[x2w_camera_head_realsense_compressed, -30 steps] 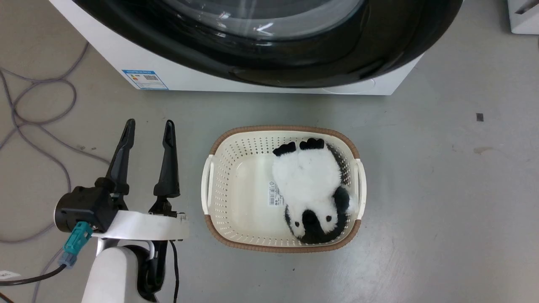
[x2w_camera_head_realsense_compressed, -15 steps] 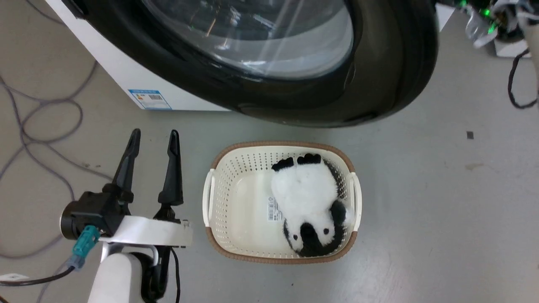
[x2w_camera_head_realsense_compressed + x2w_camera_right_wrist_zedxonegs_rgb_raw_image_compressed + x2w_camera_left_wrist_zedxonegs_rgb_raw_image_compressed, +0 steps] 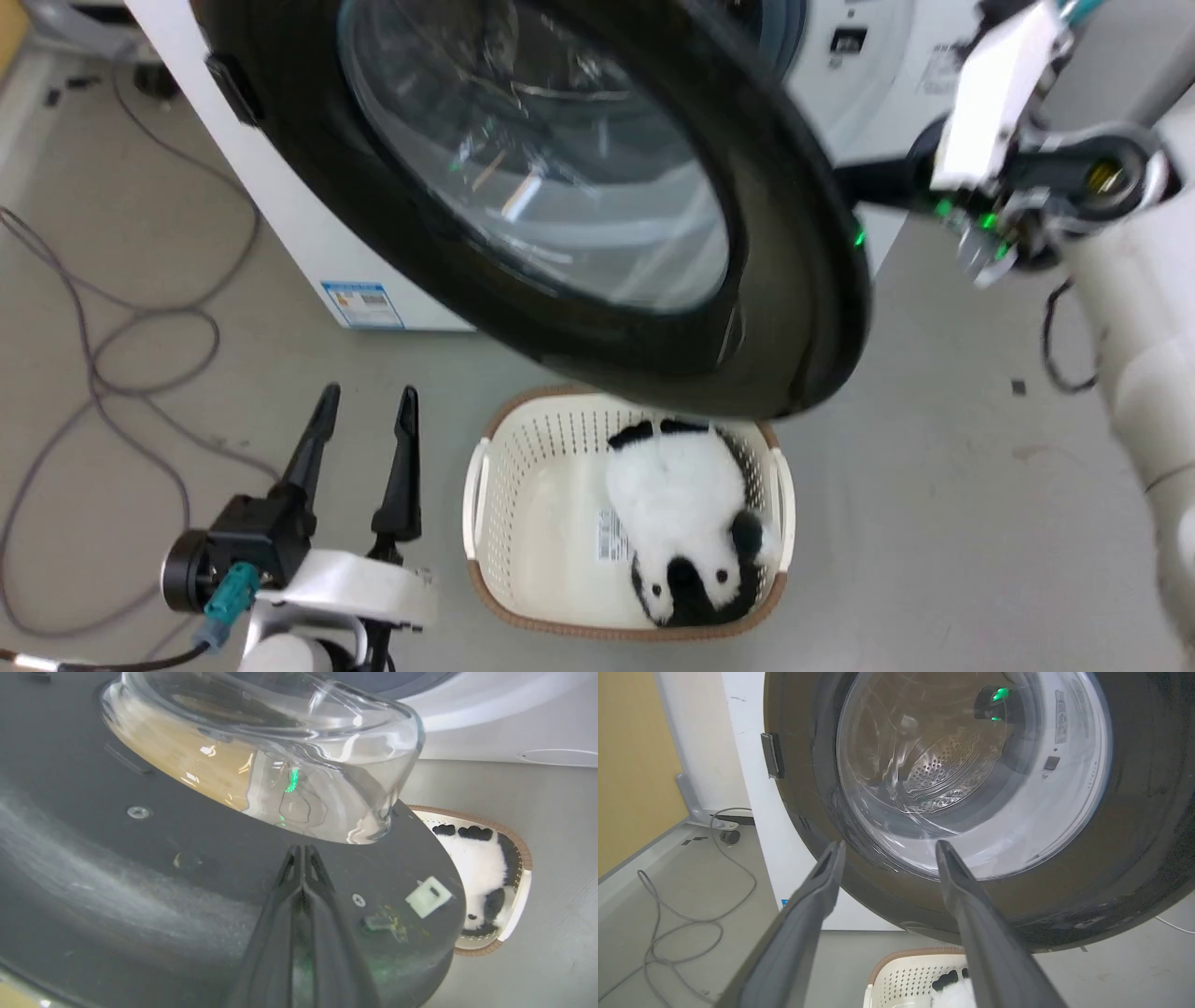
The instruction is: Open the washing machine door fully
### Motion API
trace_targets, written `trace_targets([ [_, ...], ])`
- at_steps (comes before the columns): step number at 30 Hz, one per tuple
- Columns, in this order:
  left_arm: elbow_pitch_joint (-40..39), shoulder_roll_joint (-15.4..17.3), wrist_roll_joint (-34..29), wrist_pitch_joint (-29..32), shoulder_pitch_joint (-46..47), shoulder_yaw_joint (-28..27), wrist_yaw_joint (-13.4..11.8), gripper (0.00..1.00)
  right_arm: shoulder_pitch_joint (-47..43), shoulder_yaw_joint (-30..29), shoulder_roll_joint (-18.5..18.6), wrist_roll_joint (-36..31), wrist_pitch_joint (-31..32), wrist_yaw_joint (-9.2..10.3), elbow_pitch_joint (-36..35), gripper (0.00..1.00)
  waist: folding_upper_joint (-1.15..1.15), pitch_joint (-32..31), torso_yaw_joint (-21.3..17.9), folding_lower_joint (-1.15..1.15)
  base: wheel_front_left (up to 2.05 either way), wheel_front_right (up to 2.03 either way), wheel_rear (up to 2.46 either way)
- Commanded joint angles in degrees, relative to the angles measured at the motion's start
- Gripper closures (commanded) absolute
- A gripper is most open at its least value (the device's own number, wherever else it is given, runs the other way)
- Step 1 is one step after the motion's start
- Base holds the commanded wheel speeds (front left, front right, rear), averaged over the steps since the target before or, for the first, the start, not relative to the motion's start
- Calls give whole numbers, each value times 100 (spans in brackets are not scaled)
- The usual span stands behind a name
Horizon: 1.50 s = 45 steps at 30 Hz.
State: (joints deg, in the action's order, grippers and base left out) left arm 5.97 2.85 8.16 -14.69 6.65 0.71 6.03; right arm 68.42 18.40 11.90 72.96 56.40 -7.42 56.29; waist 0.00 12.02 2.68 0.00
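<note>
**Pushing a hinged door from its inner face**

The washing machine door [image 3: 560, 187] stands part open. It is carried by a hinge [image 3: 771, 756] on the left flank of the white, boxy washing machine [image 3: 341, 247]. Its free rim hangs over a perforated plastic basket [image 3: 481, 485] holding a panda plush [image 3: 672, 495].

The right gripper [image 3: 301, 851], fingers pressed together and holding nothing, appears to rest its tips on the matte dark-grey inner face [image 3: 140, 868], just below the bulging clear glass bowl [image 3: 280, 765]. The left gripper [image 3: 369, 397], fingers spread apart and empty, hovers low before the glossy black outer face.

The door is probably rigid and fairly heavy, turning only about its hinge. Gloss and glass look slippery, and the glass is best spared. The matte ring near the free rim likely gives the best purchase and leverage.
</note>
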Motion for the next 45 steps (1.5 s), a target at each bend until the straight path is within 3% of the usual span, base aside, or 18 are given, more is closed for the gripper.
trace_targets([
  [1,33,3,-41,-30,-92,4,-31,0,-233,-1,-88,35,46,-7,-95,100,0,-180,20,0,0,0,0],
  [24,282,3,-67,-30,-616,240,-105,0,-2133,84,-850,413,828,-7,-1495,100,0,-799,219,0,0,0,0],
  [32,332,3,-48,-30,-612,288,-104,0,-2475,597,-899,797,904,-7,-2022,100,0,-801,242,0,0,0,0],
  [40,358,3,-27,-30,-591,322,-120,0,-2544,1471,-901,1514,474,-7,-2354,100,0,-764,239,0,0,0,0],
  [45,355,3,-6,-30,-570,332,-137,0,-2526,1690,-902,1686,179,-7,-2350,100,0,-739,241,0,0,0,0],
])
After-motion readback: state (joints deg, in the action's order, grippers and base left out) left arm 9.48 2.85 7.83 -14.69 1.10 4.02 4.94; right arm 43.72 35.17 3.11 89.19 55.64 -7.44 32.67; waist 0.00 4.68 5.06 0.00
